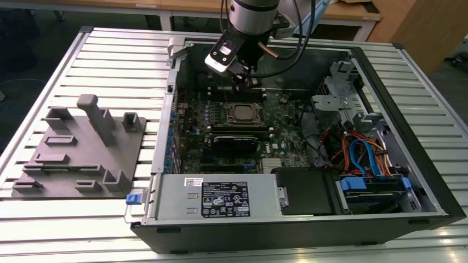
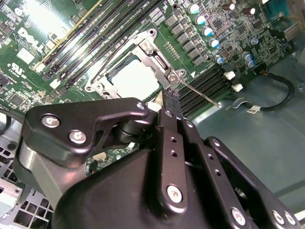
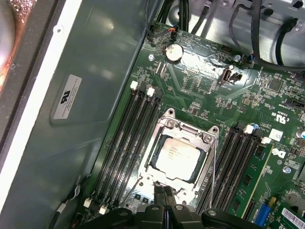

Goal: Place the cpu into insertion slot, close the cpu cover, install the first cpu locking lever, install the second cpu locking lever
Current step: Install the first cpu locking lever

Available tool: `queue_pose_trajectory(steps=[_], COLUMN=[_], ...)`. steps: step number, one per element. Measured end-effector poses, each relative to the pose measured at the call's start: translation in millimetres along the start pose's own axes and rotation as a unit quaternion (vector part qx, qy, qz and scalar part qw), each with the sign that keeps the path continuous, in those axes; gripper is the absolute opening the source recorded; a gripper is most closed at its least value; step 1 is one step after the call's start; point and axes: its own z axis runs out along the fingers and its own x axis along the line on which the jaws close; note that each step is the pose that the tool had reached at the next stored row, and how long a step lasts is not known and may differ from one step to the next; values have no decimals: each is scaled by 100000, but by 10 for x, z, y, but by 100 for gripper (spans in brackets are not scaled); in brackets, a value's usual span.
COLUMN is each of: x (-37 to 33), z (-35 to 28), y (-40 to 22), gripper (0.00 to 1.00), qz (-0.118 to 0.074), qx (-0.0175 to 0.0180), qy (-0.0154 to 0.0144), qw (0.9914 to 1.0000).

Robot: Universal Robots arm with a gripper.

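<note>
1. An open computer case [image 1: 420, 164] lies on a ribbed metal table [image 1: 109, 66]. A grey fixture [image 1: 80, 153] with upright posts sits beside the case, on the exterior view's left.
2. The arm reaches down into the case. Its gripper [image 1: 244, 83] hangs over the motherboard [image 1: 281, 139], just beside the far edge of the socket as the exterior view shows it.
3. In both wrist views the gripper [image 2: 169, 101] [image 3: 164, 193] has its two black fingertips drawn tight together, with nothing visible between them. The tips are at the rim of the socket, close to one corner.
4. The cpu [image 3: 177, 157] lies flat in the insertion slot [image 3: 167, 113], its pale metal top facing up.
5. The cpu cover [image 2: 159, 62] is down over the chip, and the chip's top shows through the cover's square window.
6. A thin wire locking lever [image 2: 199, 94] runs out from the socket corner nearest the fingertips and slants across the black memory slots [image 2: 209, 81]. The views do not show whether it is hooked down.
7. More memory slots [image 3: 136, 138] flank the socket's other side.
</note>
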Motion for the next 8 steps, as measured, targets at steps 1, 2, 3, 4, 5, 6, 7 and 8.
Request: queue_pose_trajectory(steps=[1, 2, 3, 4, 5, 6, 7, 8], x=[0, 0, 0, 0, 0, 0, 0, 0], z=[0, 0, 0, 0, 0, 0, 0, 0], y=[0, 0, 0, 0, 0, 0, 0, 0], gripper=[11, 11, 11, 11, 11, 11, 11, 11], qz=[-4, -5, -7, -8, -12, -16, -18, -27], qx=[0, -2, 0, 1, 0, 2, 2, 3], qy=[0, 2, 1, -1, 2, 1, 0, -1], qw=[100000, 100000, 100000, 100000, 100000, 100000, 100000, 100000])
